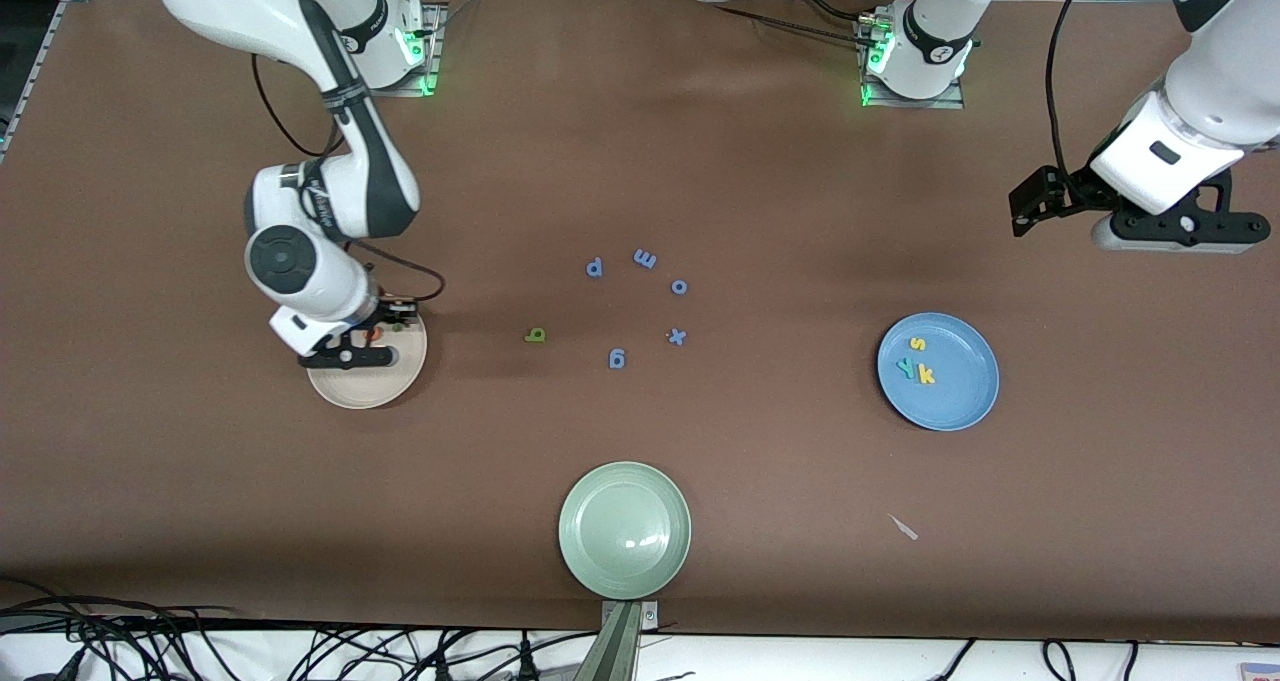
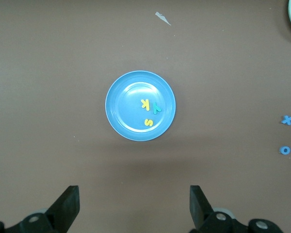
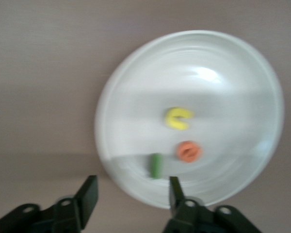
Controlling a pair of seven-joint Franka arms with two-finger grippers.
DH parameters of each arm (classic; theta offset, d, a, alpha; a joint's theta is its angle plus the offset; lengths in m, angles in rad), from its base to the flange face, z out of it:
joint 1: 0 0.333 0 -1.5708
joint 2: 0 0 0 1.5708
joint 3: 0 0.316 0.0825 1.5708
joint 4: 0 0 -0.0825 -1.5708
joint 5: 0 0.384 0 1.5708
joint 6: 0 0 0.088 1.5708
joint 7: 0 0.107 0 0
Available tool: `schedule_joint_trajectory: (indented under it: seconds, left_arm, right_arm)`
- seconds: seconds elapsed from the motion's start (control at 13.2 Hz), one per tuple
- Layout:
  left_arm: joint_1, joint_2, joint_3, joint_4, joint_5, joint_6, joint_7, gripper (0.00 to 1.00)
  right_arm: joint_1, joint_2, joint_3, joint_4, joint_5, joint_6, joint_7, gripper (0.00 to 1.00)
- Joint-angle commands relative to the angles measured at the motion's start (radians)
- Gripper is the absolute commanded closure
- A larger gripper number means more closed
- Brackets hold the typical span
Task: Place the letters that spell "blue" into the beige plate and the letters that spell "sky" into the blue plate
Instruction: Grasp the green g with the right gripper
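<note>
The right gripper (image 3: 131, 194) hangs low over the round cream-beige plate (image 1: 385, 393), at the edge toward the robots, its jaws spread and holding nothing; in this plate lie the yellow foam "u" (image 3: 178, 119), the orange foam "e" (image 3: 188, 151) and the dark green foam stick "l" (image 3: 156, 165), the stick close in front of the open jaws. The olive-green foam "b" (image 1: 536, 336) is the only green letter not placed; it lies on the brown table (image 1: 760, 181) toward the left arm's end from the beige plate, and the right arm is clearly the nearer one, so I judge it takes it next. The blue foam letters "p" (image 1: 594, 267), "m" (image 1: 645, 258), "o" (image 1: 679, 287), "x" (image 1: 677, 337) and "g" (image 1: 617, 359) lie near the "b", the "g" closest; they do not block the way. The left gripper (image 2: 135, 206) waits high with jaws wide, over the table beside the round blue plate (image 1: 960, 401); this plate holds the yellow "s" (image 1: 918, 343), yellow "k" (image 1: 927, 373) and teal "y" (image 1: 906, 367). The pale green plate (image 1: 625, 531) is nearest the camera.
</note>
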Motion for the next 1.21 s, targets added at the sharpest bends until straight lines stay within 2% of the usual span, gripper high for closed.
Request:
schedule_joint_trajectory:
  seconds: [0.0,0.15,0.38,0.6,1.13]
  left_arm:
    - [0.001,-0.009,0.010,-0.008,-0.039,0.022,0.020,0.00]
    - [-0.011,-0.005,0.007,0.013,-0.028,0.022,0.017,0.00]
    - [-0.013,0.000,0.004,0.020,-0.027,0.018,0.017,0.00]
    - [-0.013,0.000,0.004,0.020,-0.028,0.013,0.018,0.00]
    - [-0.012,-0.002,0.004,0.020,-0.028,0.004,0.015,0.00]
  right_arm:
    - [0.049,0.059,0.052,0.105,0.005,-0.001,0.200,0.26]
    - [0.058,0.126,0.102,0.171,0.007,0.032,0.307,0.26]
    - [0.067,0.203,0.156,0.205,0.005,0.112,0.430,0.26]
    - [0.127,0.252,0.158,0.208,0.001,0.186,0.519,0.26]
    - [0.136,0.265,0.150,0.211,-0.019,0.183,0.529,0.26]
